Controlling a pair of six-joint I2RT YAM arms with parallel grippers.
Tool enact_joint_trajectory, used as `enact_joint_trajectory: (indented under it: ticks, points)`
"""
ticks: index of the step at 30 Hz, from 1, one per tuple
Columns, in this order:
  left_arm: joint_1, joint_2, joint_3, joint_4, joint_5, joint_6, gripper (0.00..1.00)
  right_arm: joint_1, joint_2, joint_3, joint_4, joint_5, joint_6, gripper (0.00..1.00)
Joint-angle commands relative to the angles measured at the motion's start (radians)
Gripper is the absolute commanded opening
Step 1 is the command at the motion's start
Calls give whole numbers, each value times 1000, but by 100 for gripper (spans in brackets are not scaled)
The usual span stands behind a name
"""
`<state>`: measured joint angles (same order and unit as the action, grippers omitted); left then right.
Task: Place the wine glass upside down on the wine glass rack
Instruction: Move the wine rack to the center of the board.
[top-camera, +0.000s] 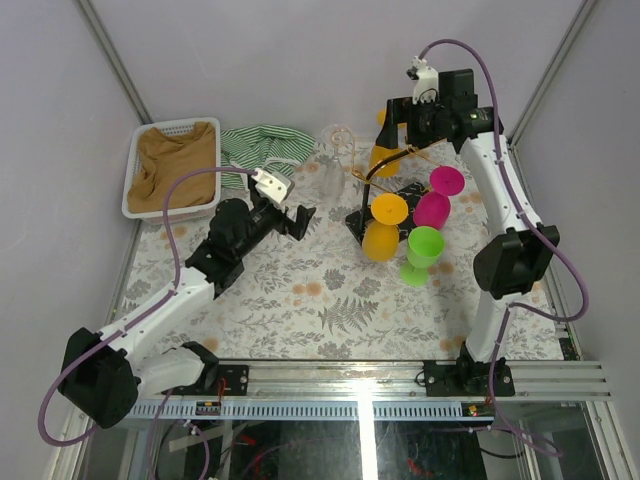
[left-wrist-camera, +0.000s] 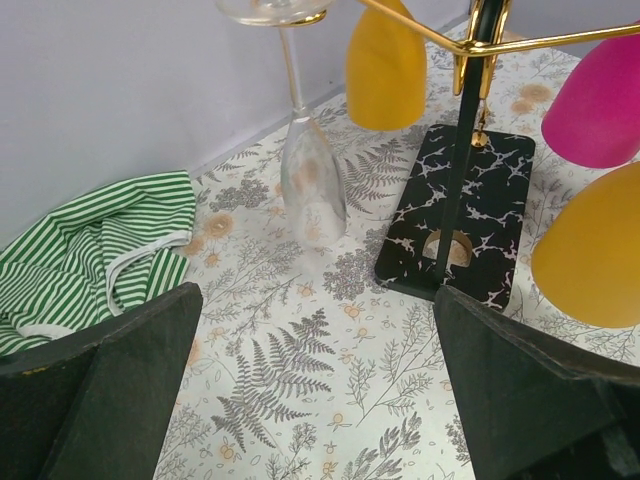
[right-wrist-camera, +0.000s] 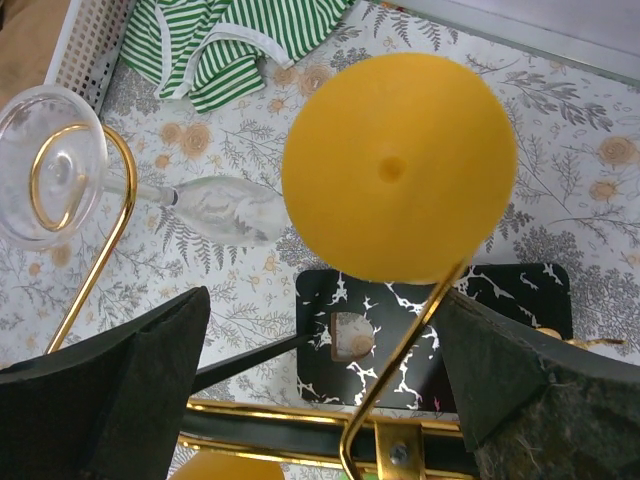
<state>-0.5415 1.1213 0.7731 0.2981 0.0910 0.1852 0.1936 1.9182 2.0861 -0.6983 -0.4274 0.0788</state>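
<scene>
Wine glass (left-wrist-camera: 312, 190) hangs bowl-down on the wine glass rack (left-wrist-camera: 462, 170). A curled hook (right-wrist-camera: 130, 200) catches its foot, so it stays up. You see the left gripper (left-wrist-camera: 315, 330) and right gripper (right-wrist-camera: 318, 330) near the rack, both spread wide, holding nothing.

The wine glass rack (top-camera: 385, 212) stands on the table (top-camera: 300, 295), right of its middle. The wine glass (left-wrist-camera: 312, 180) hangs from the rack's far-left hook, foot up and bowl down. Other goblets (top-camera: 432, 210) hang round the rack's far, near and right sides. A loose cloth (top-camera: 262, 145) lies left of the rack by the back wall. Further left of the rack sits a basket (top-camera: 170, 211) with another cloth (top-camera: 175, 165) in it. The left gripper (top-camera: 295, 218) is just left of the rack, and the right gripper (right-wrist-camera: 320, 390) is above its far side.
</scene>
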Motion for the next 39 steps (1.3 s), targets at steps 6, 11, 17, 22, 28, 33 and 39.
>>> enact_joint_trajectory:
  ticks: [6,11,17,22,28,33,39]
  points:
    - [21,-18,-15,25,-27,18,100,49,-2,84,-83,-9,-50,99]
    - [24,-7,-12,31,-19,12,100,50,-22,96,-140,-68,-44,100]
    - [24,-6,-16,42,-14,1,100,49,-16,145,-197,-148,-29,100]
    - [24,-8,-28,58,-8,-17,100,49,-3,176,-227,-203,-17,100]
    - [25,-19,-37,76,3,-30,100,50,4,177,-228,-225,0,100]
    - [24,-22,-31,78,13,-40,100,49,4,173,-226,-238,14,99]
    - [25,-1,-19,142,71,-101,100,49,4,165,-218,-266,27,99]
